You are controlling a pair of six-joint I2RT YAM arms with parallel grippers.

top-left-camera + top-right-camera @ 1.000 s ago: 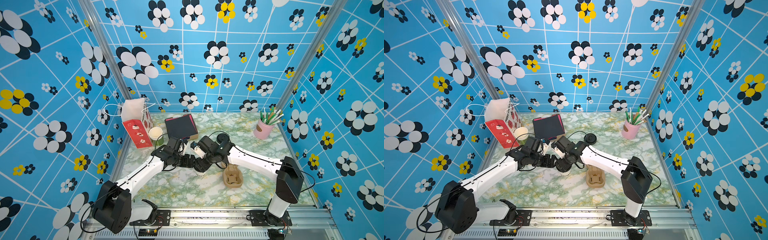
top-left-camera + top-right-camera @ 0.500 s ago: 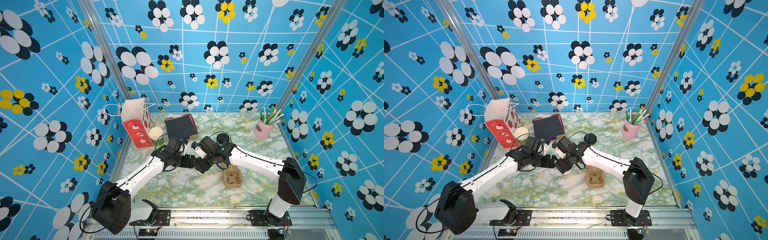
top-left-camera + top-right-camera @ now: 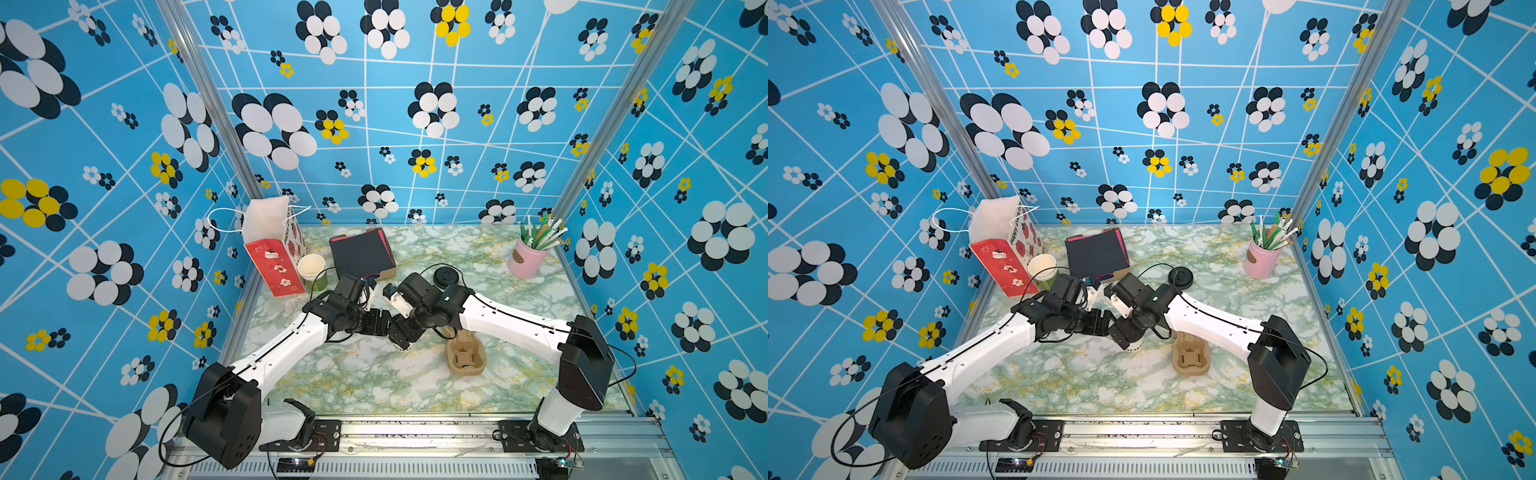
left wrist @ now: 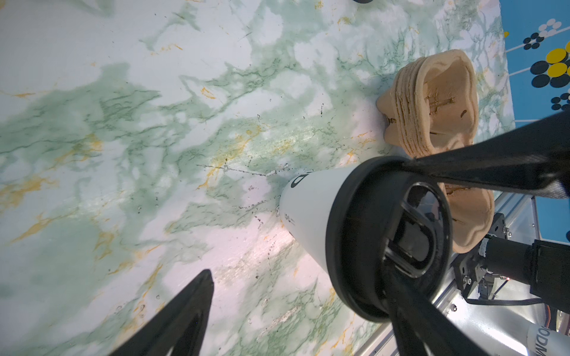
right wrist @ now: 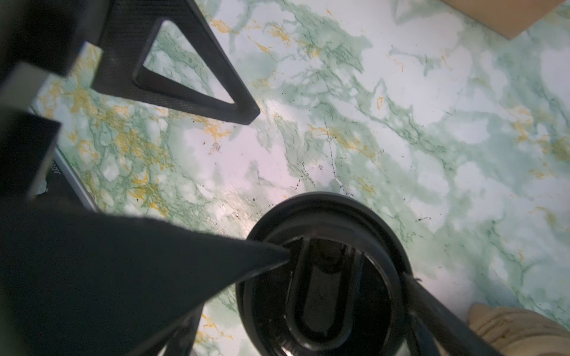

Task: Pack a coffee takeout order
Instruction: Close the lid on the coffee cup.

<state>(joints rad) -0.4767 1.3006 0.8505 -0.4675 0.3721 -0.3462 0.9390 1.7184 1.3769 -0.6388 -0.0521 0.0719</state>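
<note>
The small white paper cup point(image 4: 308, 209) stands upright on the marble table with the round black lid point(image 5: 324, 277) seated on its rim. From above it is mostly hidden under the wrists; only its base point(image 3: 405, 347) shows. My right gripper point(image 5: 347, 265) hangs over it, open, its fingers straddling the lid. My left gripper point(image 4: 296, 271) is open beside it; one finger crosses over the lid and the other stands far off the cup. The black square napkin point(image 3: 361, 253) lies on top of a stack at the back.
A stack of brown cup carriers point(image 3: 465, 353) sits just right of the cup. A second black lid point(image 3: 446, 275) lies behind the right wrist. The green cup point(image 3: 312, 270) and red gift bag point(image 3: 274, 257) stand back left. A pink straw holder point(image 3: 527, 257) stands back right.
My right gripper's jaws have spread wider around the lid. Both arms have stayed almost where they were, and the cup has not moved.
</note>
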